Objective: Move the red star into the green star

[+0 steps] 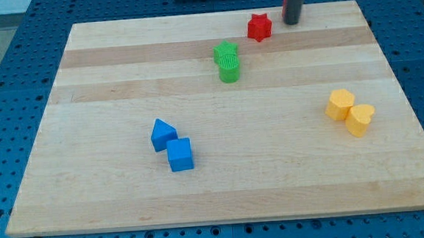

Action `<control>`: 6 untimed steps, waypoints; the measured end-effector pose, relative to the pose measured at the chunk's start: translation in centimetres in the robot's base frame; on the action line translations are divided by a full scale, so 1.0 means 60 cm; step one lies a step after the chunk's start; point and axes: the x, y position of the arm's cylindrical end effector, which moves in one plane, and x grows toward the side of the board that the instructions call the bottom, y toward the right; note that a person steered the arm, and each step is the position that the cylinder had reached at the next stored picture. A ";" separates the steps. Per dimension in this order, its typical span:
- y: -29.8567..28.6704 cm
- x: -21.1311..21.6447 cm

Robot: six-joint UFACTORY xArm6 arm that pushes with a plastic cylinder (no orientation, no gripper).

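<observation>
Tip: my tip (292,22) rests on the wooden board (114,206) near the view's top edge, just to the right of the red star and apart from it.
Holding: the arm ends in a plain rod with no jaws, so nothing is gripped or carried.
Red star: the red star (259,27) sits near the view's top, right of centre, free on the board.
Green star: the green star (225,54) lies below and to the left of the red star, near it but not touching.
Green neighbour: a green cylinder (230,71) touches the green star's lower side.
Blue pair: a blue triangular block (162,133) and a blue cube (179,155) sit together at lower left.
Yellow pair: a yellow hexagonal block (339,104) and a yellow heart-like block (359,119) touch at the view's right.
</observation>
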 end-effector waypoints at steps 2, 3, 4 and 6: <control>-0.173 0.027; -0.065 0.027; -0.015 0.068; -0.085 0.086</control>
